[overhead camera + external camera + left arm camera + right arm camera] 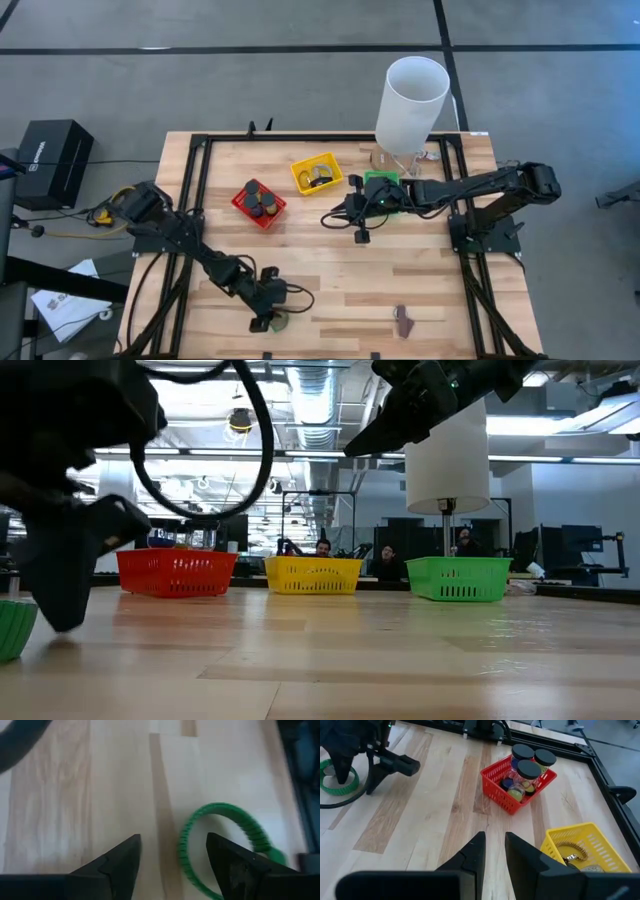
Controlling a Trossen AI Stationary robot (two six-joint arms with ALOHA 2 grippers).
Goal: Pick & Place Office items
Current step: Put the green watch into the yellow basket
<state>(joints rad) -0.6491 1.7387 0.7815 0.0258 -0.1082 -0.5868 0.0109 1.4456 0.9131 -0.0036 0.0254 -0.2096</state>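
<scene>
A green ribbed ring [220,807] lies flat on the wooden table near its front edge, left of the middle [280,322]. My left gripper [172,850] is open and low over it [265,320], pointing steeply down. One finger stands over the ring's inside and the other outside its rim, with the rim's near-side arc [184,851] between them. My right gripper [493,845] hangs above the table's middle [360,232], narrowly open and holding nothing. A brown clip [403,318] lies near the front edge, right of the middle. My left gripper straddles the ring's rim from above. I cannot tell whether either finger touches the ring. The ring lies flat on the table.
At the back stand a red bin [260,203] holding black-lidded jars [527,770], a yellow bin [317,173] with a silvery piece, and a green bin [382,185]. A tall white cylinder [410,95] stands behind the green bin. Black frame rails [195,200] border the table.
</scene>
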